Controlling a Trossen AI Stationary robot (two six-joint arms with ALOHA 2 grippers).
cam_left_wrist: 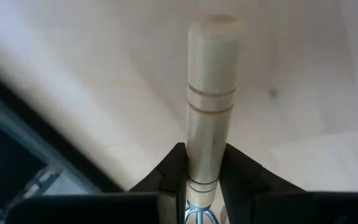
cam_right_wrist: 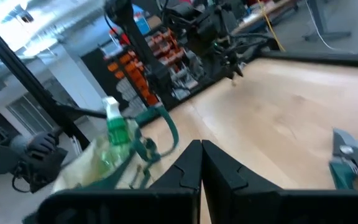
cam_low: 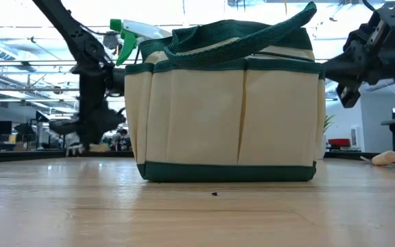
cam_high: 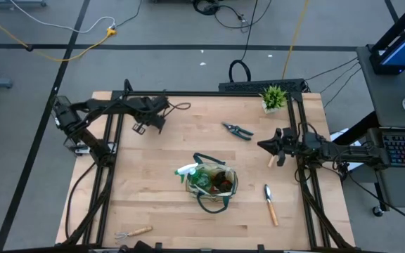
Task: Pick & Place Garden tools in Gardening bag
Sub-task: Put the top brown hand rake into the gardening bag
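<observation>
Left wrist view: end effector (cam_left_wrist: 204, 177) gripping wooden-handled tool (cam_left_wrist: 211, 93).

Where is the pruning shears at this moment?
In the high view, the pruning shears lie just right of the table's centre, between the small potted plant and the gardening bag, just left of the right tool.

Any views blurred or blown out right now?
Right wrist view: motion-smeared, spray bottle and gardening bag soft. Left wrist view: sharp on the wooden handle, table behind washed pale. Low view: backlit by bright ceiling lights. High view: even.
</observation>
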